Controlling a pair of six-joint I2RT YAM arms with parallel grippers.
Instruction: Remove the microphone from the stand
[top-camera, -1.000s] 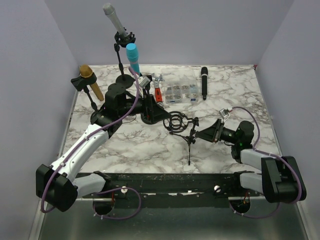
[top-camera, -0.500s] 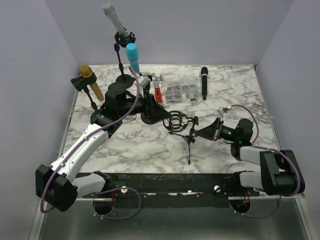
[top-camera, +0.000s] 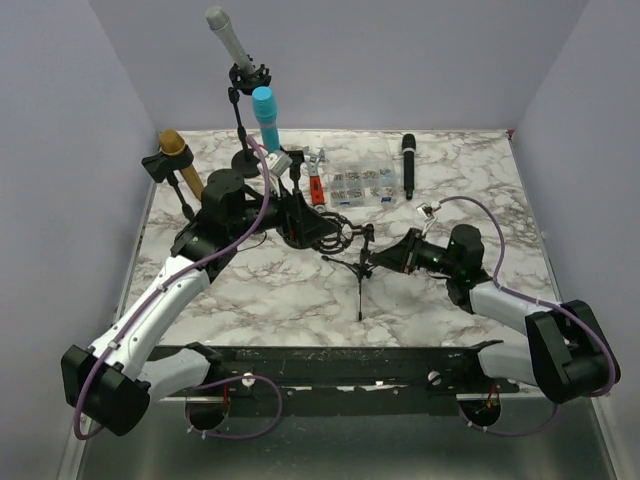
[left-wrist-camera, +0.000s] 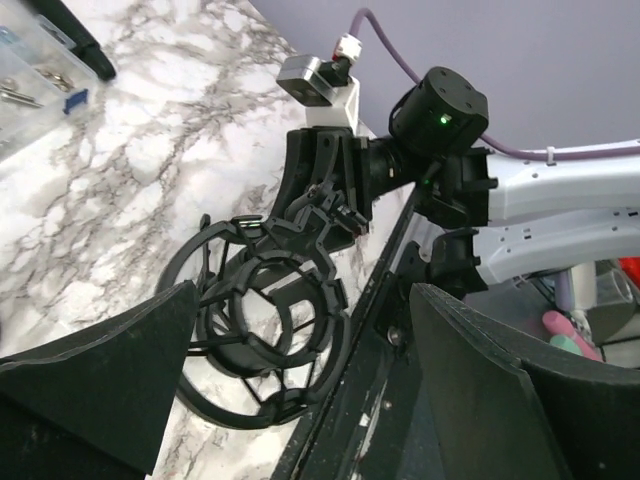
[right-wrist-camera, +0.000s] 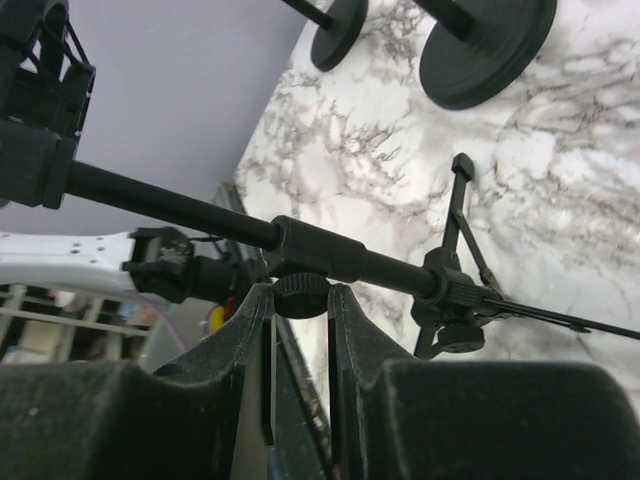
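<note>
The white marble-patterned surface (top-camera: 480, 180) carries everything. At its back left, the grey microphone (top-camera: 228, 38), the blue microphone (top-camera: 266, 115) and the gold microphone (top-camera: 182, 160) each sit angled in a clip on their own black stands, the grey one highest. Near the middle stands the small black tripod stand (top-camera: 360, 290), with the black ring-shaped shock mount (left-wrist-camera: 260, 330) at the end of its rod; marble shows through the ring. The left tool (left-wrist-camera: 300, 300) is released, its fingers spread wide with the mount between them. The right tool (right-wrist-camera: 300, 300) is clenched on the round black knob (right-wrist-camera: 300, 288) under the stand's rod. The clear plastic parts box (top-camera: 360, 185) lies at the back centre, and the slim black microphone (top-camera: 408, 165) lies flat just right of it.
</note>
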